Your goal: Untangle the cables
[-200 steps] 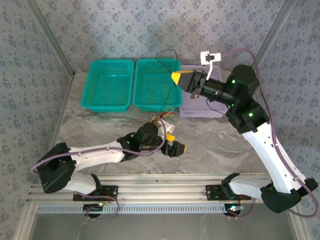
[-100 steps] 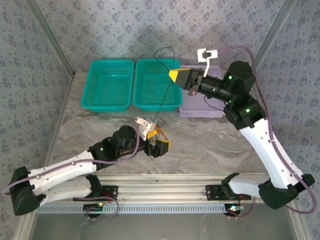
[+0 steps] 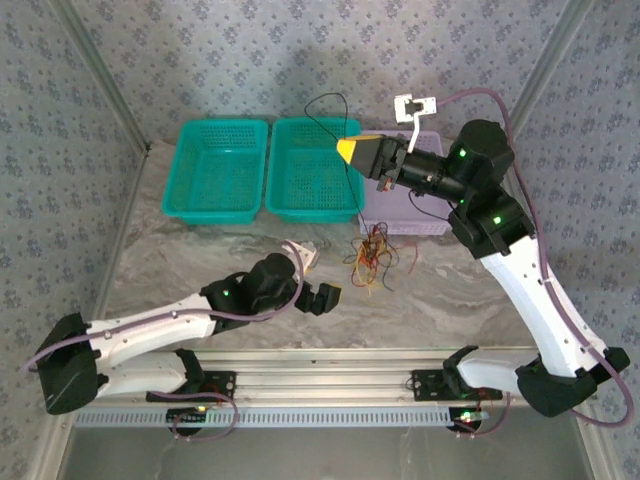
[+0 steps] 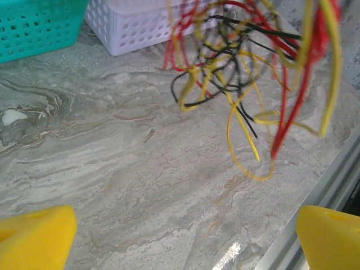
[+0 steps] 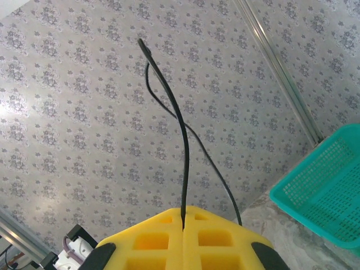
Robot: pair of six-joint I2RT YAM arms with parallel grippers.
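Note:
The cables are a tangle of yellow, red and black loops dangling just in front of the lavender basket, with their lower ends near the tabletop. One black cable runs up from the tangle to my right gripper, which is shut on it above the baskets; a black loop sticks out past the closed yellow pads. My left gripper sits low over the table to the left of the tangle, open and holding nothing. In the left wrist view, the cables hang ahead of the left gripper.
Two teal baskets stand side by side at the back, left of the lavender one. A metal rail runs along the table's near edge. Patterned walls close in on the left, back and right.
The tangle has swung right, away from my left gripper, and now hangs from the right gripper's black cable. The left arm has shifted slightly. The right gripper has stayed about where it was.

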